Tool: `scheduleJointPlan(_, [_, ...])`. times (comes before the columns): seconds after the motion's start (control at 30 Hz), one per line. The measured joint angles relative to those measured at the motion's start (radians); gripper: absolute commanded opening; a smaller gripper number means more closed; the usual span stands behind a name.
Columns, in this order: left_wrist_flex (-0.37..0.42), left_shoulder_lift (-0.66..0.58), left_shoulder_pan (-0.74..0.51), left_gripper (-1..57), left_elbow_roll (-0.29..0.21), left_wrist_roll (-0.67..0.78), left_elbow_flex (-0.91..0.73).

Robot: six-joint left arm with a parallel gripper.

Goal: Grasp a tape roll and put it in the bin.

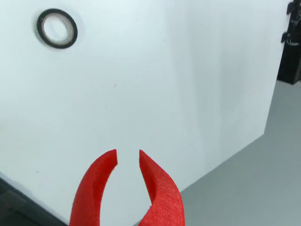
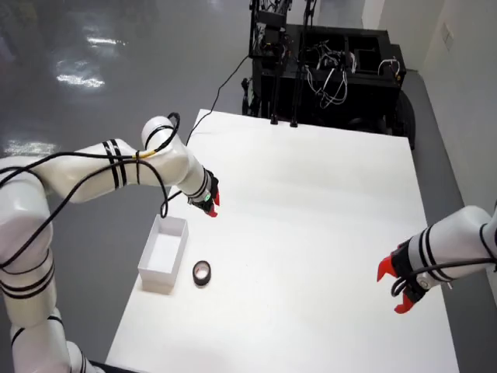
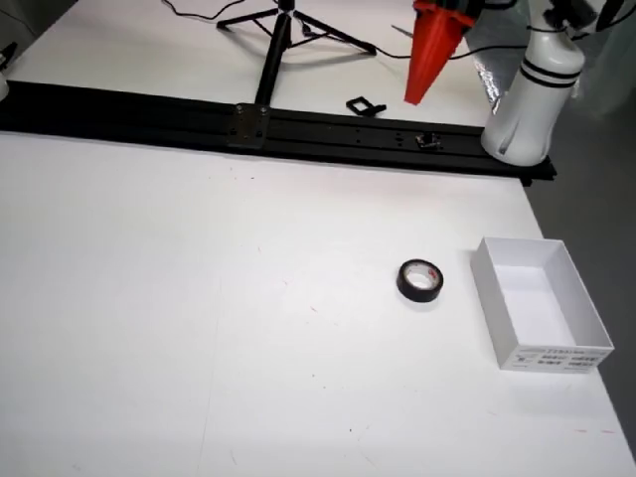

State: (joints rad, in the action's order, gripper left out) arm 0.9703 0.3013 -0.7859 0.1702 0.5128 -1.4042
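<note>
Red end effector (image 1: 128, 157) hangs narrowly parted and empty; we are approaching, and next must descend over the tape roll (image 1: 57, 28) ahead-left.

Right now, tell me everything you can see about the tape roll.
The tape roll is a small black ring with a pale inner core, seemingly electrical tape. It lies flat on the white table, close beside the open white bin but apart from it. Nothing touches it; no gripper is near it.
</note>
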Motion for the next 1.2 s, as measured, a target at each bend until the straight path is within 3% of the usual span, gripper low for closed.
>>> scheduleJointPlan(0.17, [-0.008,0.023,0.046,23.1,0.019,0.035,-0.003])
scheduleJointPlan(0.3, [-0.020,0.040,0.075,25.2,0.028,0.051,-0.005])
scheduleJointPlan(1.2, [-0.161,0.265,0.157,27.1,0.049,0.082,-0.045])
